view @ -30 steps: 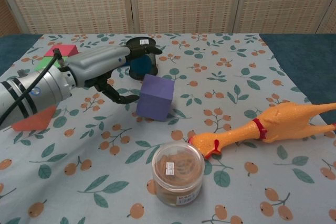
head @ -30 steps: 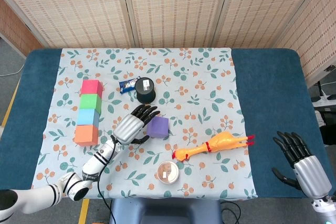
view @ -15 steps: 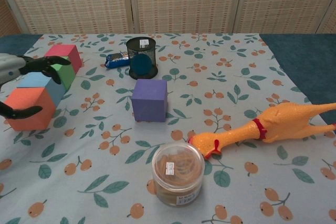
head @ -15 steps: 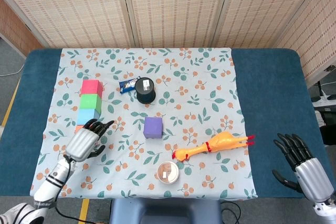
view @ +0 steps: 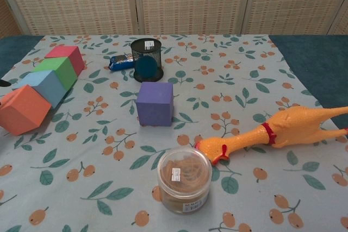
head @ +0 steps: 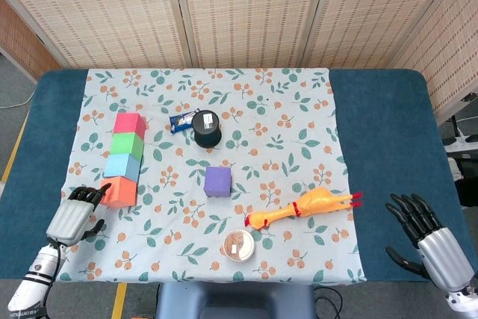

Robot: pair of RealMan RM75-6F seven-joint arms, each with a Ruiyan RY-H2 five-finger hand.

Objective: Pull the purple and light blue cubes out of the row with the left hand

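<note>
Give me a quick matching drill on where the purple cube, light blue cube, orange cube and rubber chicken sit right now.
Things:
1. purple cube
2. light blue cube
3. orange cube
4. rubber chicken

Places:
A. in the row, beside the green cube
B. lying right of the round jar
C. alone mid-cloth, below the black cup
D. near end of the row, next to the left hand

Pairs: 1-C, 2-A, 3-D, 4-B
</note>
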